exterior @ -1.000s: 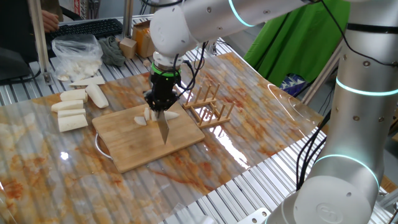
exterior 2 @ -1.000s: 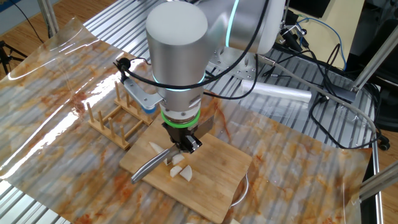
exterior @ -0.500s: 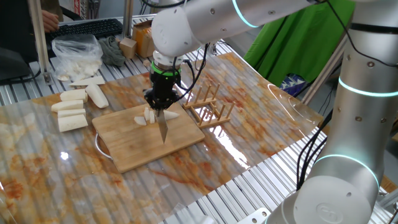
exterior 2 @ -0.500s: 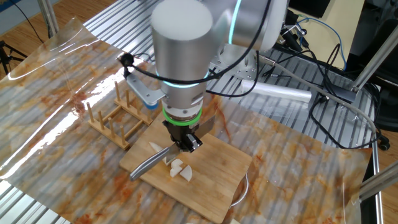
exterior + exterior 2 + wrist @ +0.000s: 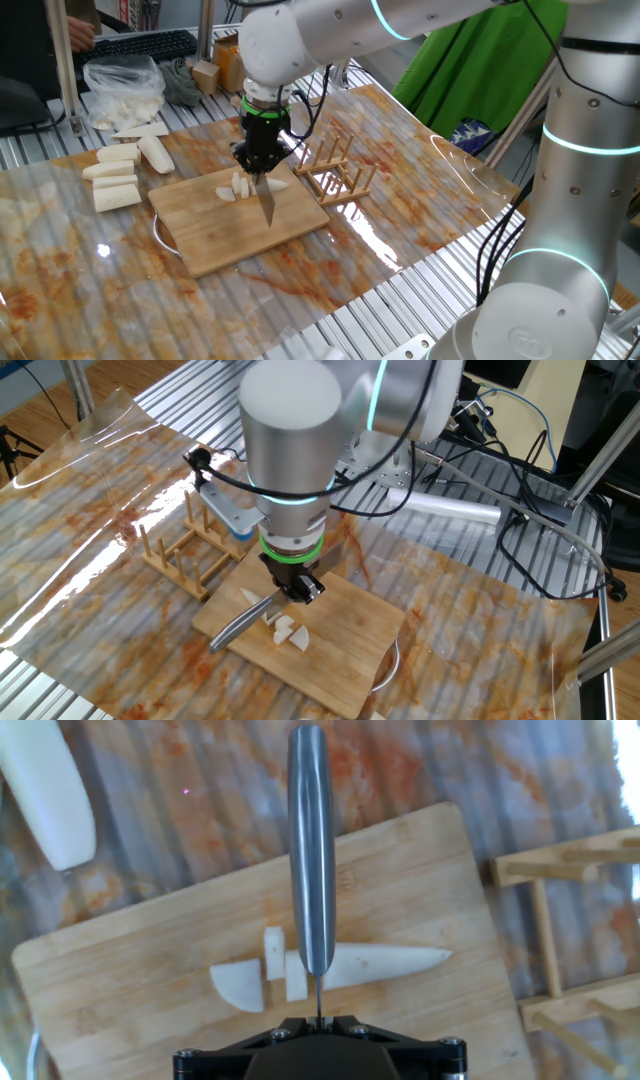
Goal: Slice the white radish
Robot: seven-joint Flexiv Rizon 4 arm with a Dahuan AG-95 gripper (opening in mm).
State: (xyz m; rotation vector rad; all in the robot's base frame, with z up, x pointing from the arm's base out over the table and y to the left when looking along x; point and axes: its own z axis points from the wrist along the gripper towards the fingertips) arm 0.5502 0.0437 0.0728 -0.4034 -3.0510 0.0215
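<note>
The white radish (image 5: 380, 961) lies on the wooden cutting board (image 5: 130, 990), pointed tip to the right in the hand view. Three cut pieces lie at its blunt end, among them a slice (image 5: 273, 952) and a wedge (image 5: 240, 986). My gripper (image 5: 318, 1017) is shut on a knife (image 5: 311, 840) whose blade stands edge-down over the radish, just right of the cut end. In one fixed view the gripper (image 5: 262, 165) holds the knife (image 5: 266, 203) above the radish pieces (image 5: 238, 187). The other fixed view shows the gripper (image 5: 296, 588), knife (image 5: 238, 626) and pieces (image 5: 290, 632).
A wooden rack (image 5: 337, 170) stands right of the board. Bigger white cylinder chunks (image 5: 112, 180) lie left of the board, one showing in the hand view (image 5: 50, 790). A clear bag of white pieces (image 5: 124, 88) sits at the back left. A metal ring (image 5: 160, 236) peeks from under the board.
The knife has shifted slightly along the radish and sits a little higher; otherwise the scene is the same.
</note>
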